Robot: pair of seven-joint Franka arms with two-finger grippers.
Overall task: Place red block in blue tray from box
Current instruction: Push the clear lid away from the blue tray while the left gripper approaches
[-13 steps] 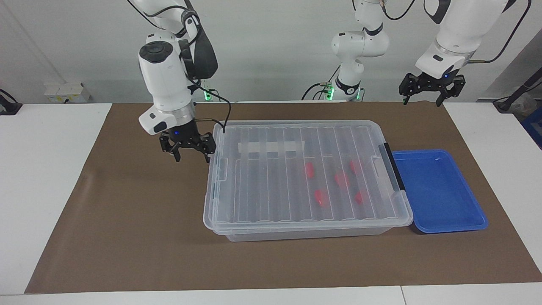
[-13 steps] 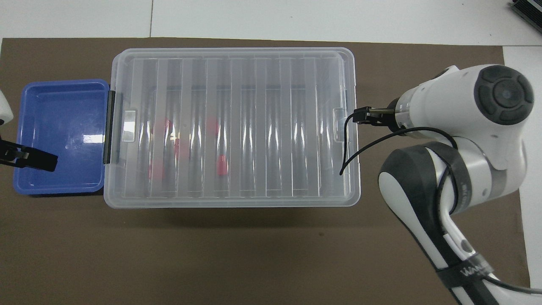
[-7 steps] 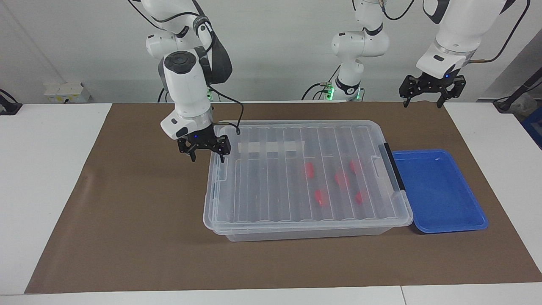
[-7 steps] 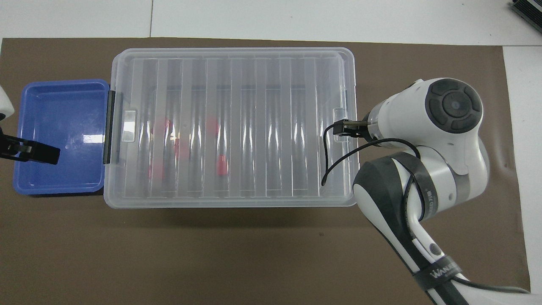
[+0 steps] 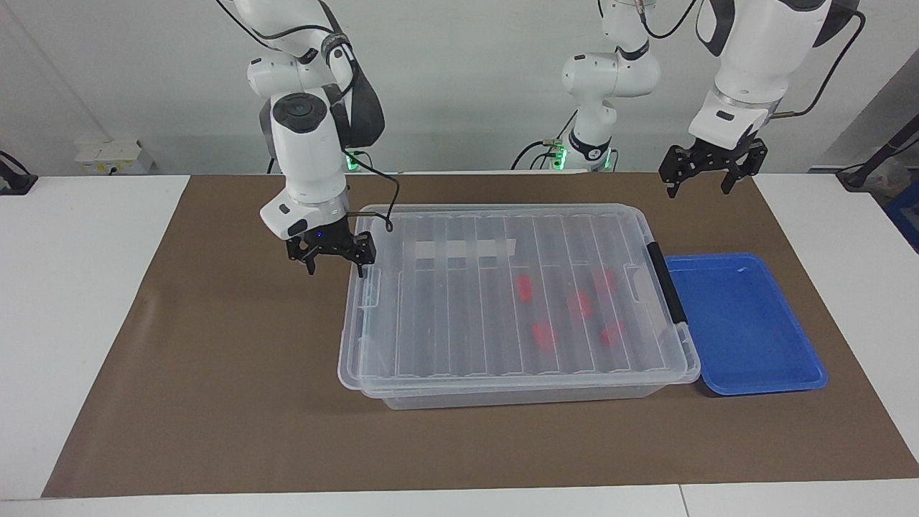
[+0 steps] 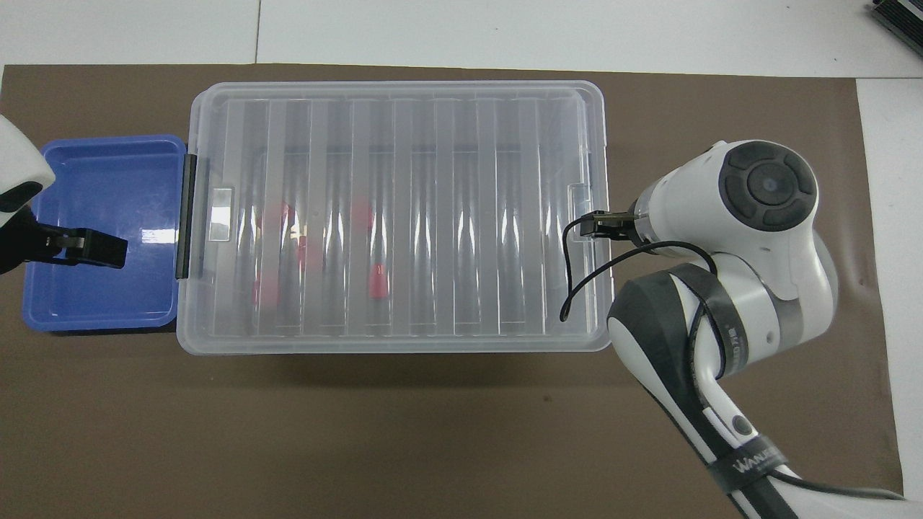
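Though shut under its ribbed clear lid (image 5: 459, 309), holds every red piece inside: the box (image 5: 502, 393), lying lengthwise across the brown mat (image 5: 215, 373). Seen through that lid: the red block (image 5: 524, 288) and four more like it, grouped toward the box's three o'clock end in the facing view, near the black handle (image 5: 668, 283). Just beside that handle, at the box's three o'clock: the blue tray (image 5: 739, 323). At the box's nine o'clock end in the same view: the right gripper (image 5: 336, 269), jaws spread wide, gripping nothing, one fingertip over the lid's rim and the other over the mat; cannot tell whether it touches the lid. Raised, jaws equally wide and empty: the left gripper (image 5: 698, 188), at the tray's twelve o'clock in the facing view, over its nine o'clock rim in the overhead one.
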